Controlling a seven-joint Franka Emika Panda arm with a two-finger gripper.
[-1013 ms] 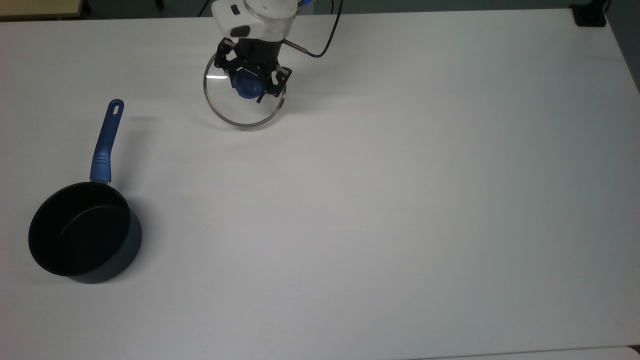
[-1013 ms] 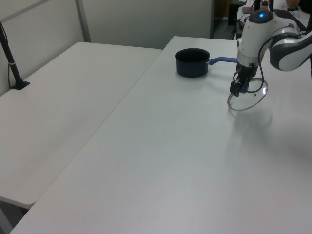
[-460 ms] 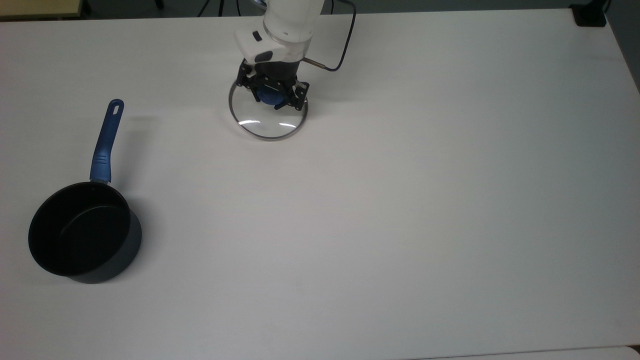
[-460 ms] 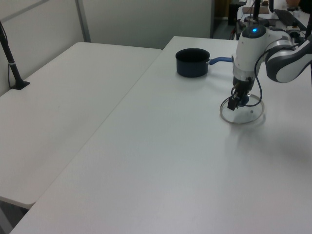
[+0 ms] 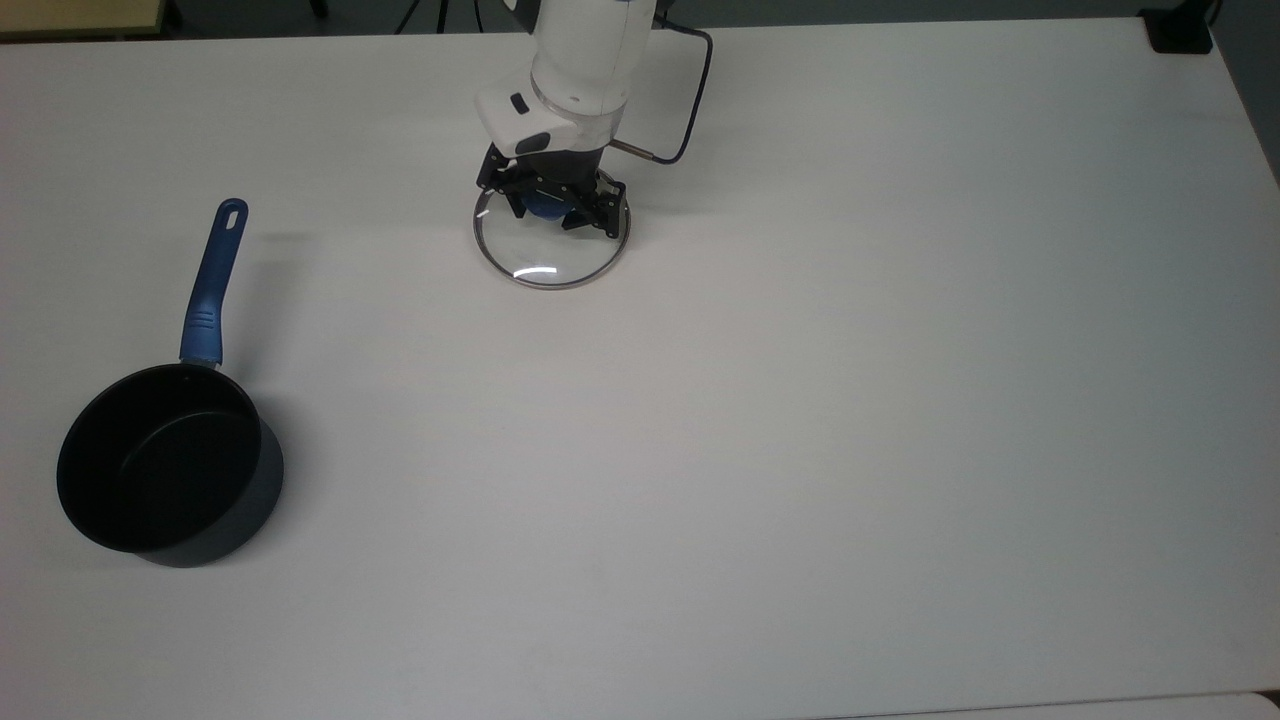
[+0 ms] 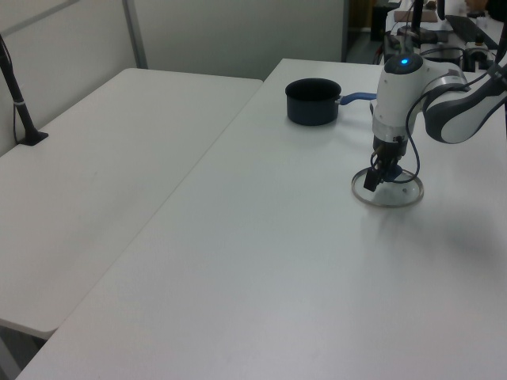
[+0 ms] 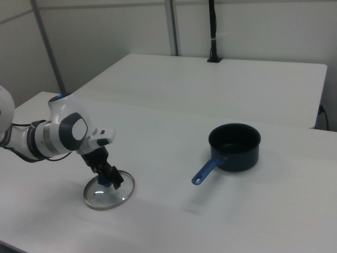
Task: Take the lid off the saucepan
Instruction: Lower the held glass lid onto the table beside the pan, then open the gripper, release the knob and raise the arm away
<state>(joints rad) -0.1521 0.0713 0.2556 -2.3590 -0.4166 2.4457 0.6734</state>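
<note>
The lid (image 5: pixel 548 258), a clear glass disc with a steel rim, lies flat on the white table (image 5: pixel 800 400) near its far edge in the top view. My gripper (image 5: pixel 550 208) stands over it, fingers opening around the blue knob at its centre. The left view has the lid (image 6: pixel 394 195) under the gripper (image 6: pixel 380 176), and the right view has the lid (image 7: pixel 105 195) under the gripper (image 7: pixel 108 177). The saucepan (image 5: pixel 160 470) stands uncovered at the top view's left, its black inside bare and its blue handle (image 5: pixel 212 285) pointing to the far side. It is well apart from the lid (image 6: pixel 312 101) (image 7: pixel 235 145).
A second white table (image 6: pixel 103 174) adjoins this one, with a black post (image 6: pixel 17 103) clamped on it. A black block (image 5: pixel 1180 30) sits at the top view's far right corner. The arm's cable (image 5: pixel 692 100) loops beside the wrist.
The gripper has carried the lid to the top view's right and lowered it; it hung tilted a second ago and now rests flat on the table. The saucepan has not moved.
</note>
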